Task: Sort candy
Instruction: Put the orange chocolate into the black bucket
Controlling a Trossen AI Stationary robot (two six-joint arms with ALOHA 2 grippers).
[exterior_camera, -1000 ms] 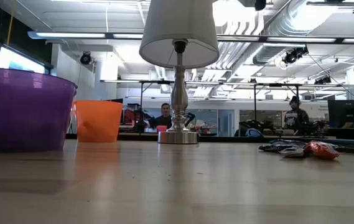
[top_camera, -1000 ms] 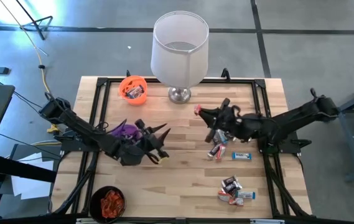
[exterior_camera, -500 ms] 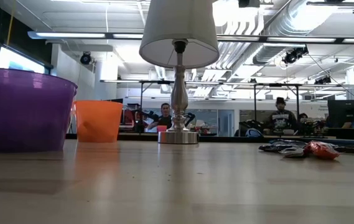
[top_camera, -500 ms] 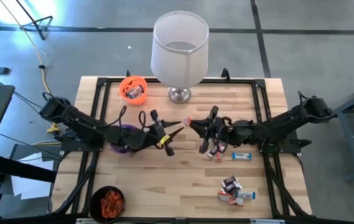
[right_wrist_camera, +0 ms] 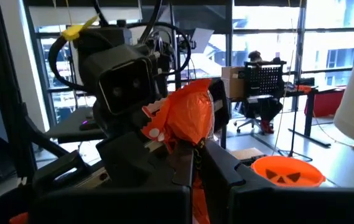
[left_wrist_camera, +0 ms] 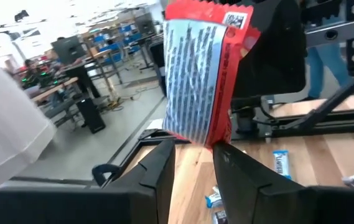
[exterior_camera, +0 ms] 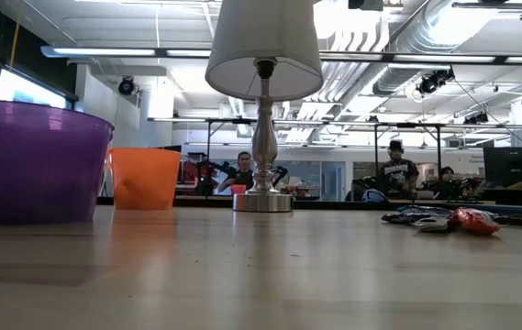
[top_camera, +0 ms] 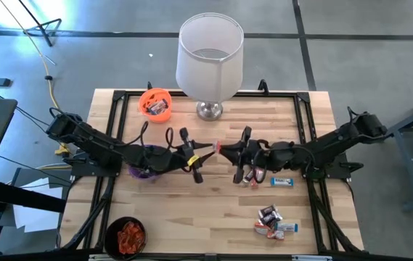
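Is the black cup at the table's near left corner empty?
No: in the high view the black cup holds a heap of orange-red candy.

L hand (top_camera: 207, 147) & R hand (top_camera: 222, 148) meet mid-table, R shut, L part open.

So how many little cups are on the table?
3. The orange cup stands at the far edge beside the lamp, the purple cup sits partly under the left arm, and the black cup is at the near-left corner.
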